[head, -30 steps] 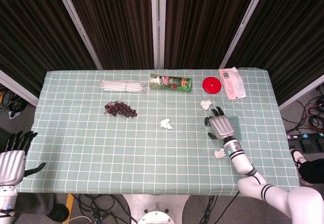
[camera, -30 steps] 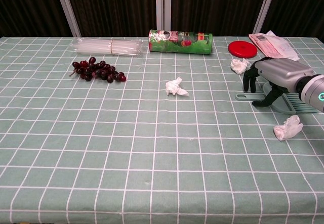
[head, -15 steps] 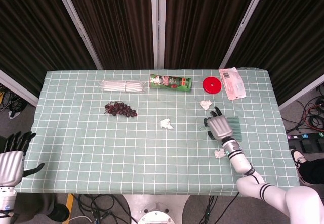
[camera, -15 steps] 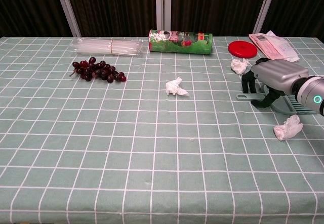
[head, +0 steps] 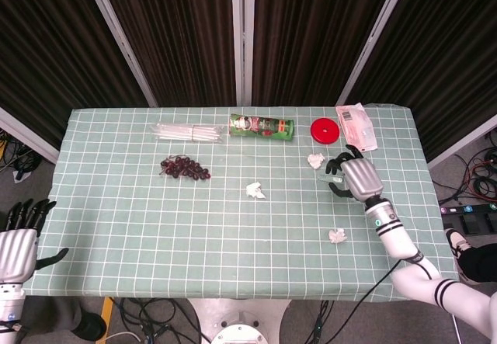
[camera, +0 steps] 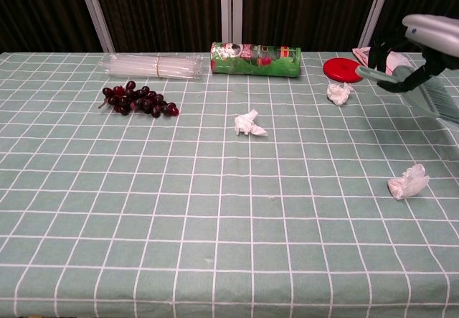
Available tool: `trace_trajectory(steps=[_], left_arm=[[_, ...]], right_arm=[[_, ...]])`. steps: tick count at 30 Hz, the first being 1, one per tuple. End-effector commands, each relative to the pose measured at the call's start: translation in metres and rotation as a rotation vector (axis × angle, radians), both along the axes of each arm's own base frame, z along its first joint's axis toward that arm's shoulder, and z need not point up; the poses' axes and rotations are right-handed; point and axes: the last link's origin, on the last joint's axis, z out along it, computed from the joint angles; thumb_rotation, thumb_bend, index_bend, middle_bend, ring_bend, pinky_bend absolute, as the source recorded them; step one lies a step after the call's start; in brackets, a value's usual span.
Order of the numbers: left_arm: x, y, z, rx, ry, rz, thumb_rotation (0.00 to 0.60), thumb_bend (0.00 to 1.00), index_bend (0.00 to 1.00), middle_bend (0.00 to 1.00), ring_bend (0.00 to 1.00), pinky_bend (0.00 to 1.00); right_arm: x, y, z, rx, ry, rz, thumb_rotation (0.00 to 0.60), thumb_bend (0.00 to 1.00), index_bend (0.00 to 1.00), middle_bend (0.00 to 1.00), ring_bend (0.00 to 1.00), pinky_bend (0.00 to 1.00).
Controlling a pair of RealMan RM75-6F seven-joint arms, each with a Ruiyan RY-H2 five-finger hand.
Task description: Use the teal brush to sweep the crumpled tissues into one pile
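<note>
Entry, sweep stage: my right robot hand [head: 359, 178] holds the teal brush [camera: 430, 95] lifted off the counter [head: 116, 204], fingers curled around the handle end; the brush's long axis runs from the handle tip near the fingers back toward the wrist, comb side trailing. Item one, tissue by the disc [head: 315, 159]: just beside the right robot hand, on its far-left side, and the closest target. Item two, middle tissue [head: 255, 191]: well apart, further out to the hand's left. Item three, near tissue [head: 337, 236]: below the hand, toward the counter's near edge. My left robot hand [head: 17, 243] hangs off the counter's opposite end, fingers spread, holding nothing, far from every tissue. I judge the right hand does all the sweeping, pushing leftward from the tissue by the disc.
</note>
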Motion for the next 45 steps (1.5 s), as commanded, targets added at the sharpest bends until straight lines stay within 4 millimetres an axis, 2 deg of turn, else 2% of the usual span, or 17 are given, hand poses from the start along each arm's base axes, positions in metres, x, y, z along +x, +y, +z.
trace_trajectory(steps=[1,5,12,19,28,32,38,42,45], left_arm=[[0.004,0.001,0.001,0.002,0.007,-0.003,0.6,0.1,0.13,0.12,0.06,0.04],[0.006,-0.001,0.004,0.003,0.018,0.007,0.6,0.1,0.13,0.12,0.06,0.04],[0.01,-0.004,0.009,0.009,0.032,0.017,0.6,0.1,0.13,0.12,0.06,0.04],[0.009,-0.005,0.009,0.008,0.029,0.034,0.6,0.1,0.13,0.12,0.06,0.04],[0.009,-0.006,0.01,0.0,0.043,0.045,0.6,0.1,0.14,0.12,0.06,0.04],[0.009,-0.006,0.01,0.002,0.045,0.051,0.6,0.1,0.13,0.12,0.06,0.04],[0.01,-0.004,0.009,-0.002,0.044,0.049,0.6,0.1,0.13,0.12,0.06,0.04],[0.011,-0.004,0.01,0.006,0.042,0.039,0.6,0.1,0.13,0.12,0.06,0.04],[0.012,-0.005,0.011,0.006,0.042,0.038,0.6,0.1,0.13,0.12,0.06,0.04]], right_arm=[[0.022,-0.031,0.02,0.034,-0.092,0.065,0.6,0.32,0.72,0.63,0.27,0.12],[0.035,-0.05,0.002,0.091,-0.143,0.102,0.6,0.32,0.73,0.63,0.27,0.15],[0.047,-0.067,-0.036,0.155,-0.108,0.16,0.6,0.33,0.73,0.63,0.27,0.21],[0.051,-0.074,-0.065,0.205,-0.072,0.156,0.6,0.36,0.73,0.63,0.29,0.26],[0.062,-0.077,-0.089,0.245,-0.169,0.106,0.6,0.41,0.75,0.63,0.29,0.27],[0.066,-0.073,-0.093,0.267,-0.253,0.097,0.6,0.41,0.75,0.63,0.31,0.28],[0.066,-0.052,-0.089,0.328,-0.411,0.169,0.6,0.41,0.75,0.63,0.31,0.28],[0.064,-0.036,-0.075,0.344,-0.474,0.264,0.6,0.41,0.75,0.63,0.31,0.28],[0.063,-0.035,-0.058,0.307,-0.492,0.312,0.6,0.41,0.75,0.63,0.31,0.28]])
